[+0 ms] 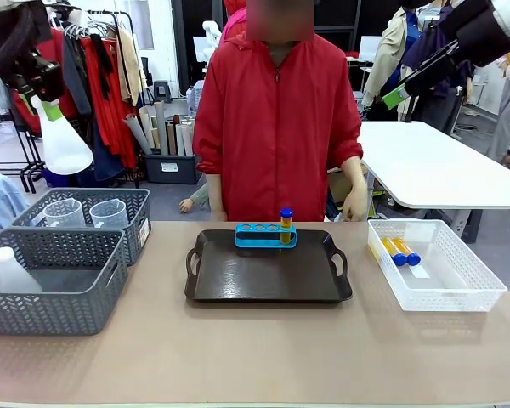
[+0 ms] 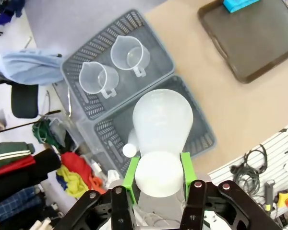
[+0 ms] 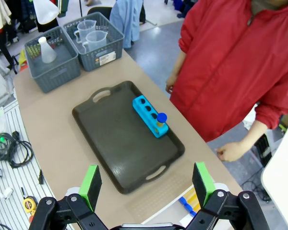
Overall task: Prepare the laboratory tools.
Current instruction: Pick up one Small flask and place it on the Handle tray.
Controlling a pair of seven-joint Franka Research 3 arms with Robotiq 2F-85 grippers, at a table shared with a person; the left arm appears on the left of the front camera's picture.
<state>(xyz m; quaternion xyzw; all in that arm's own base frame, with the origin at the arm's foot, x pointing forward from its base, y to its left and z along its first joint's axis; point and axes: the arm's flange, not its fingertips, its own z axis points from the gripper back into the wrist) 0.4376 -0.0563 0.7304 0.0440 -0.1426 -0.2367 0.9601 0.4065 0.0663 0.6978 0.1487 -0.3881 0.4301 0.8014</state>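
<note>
My left gripper (image 1: 48,108) (image 2: 159,173) is shut on the neck of a translucent white conical flask (image 1: 64,143) (image 2: 162,125), held high over the grey baskets at the table's left. A second flask (image 1: 12,272) (image 3: 47,51) stands in the near basket. Two clear measuring jugs (image 1: 65,211) (image 2: 99,78) sit in the far basket. The blue rack (image 1: 265,235) (image 3: 150,116) on the dark tray (image 1: 238,276) holds one orange, blue-capped tube (image 1: 286,223). Two more tubes (image 1: 399,251) lie in the white bin. My right gripper (image 1: 396,96) (image 3: 147,184) hangs open, high at the right.
The near grey basket (image 1: 55,310) and the far one (image 1: 136,223) take up the table's left end. The white lattice bin (image 1: 459,293) stands at the right. A person in a red jacket (image 1: 276,127) stands behind the tray, hands down at the far edge.
</note>
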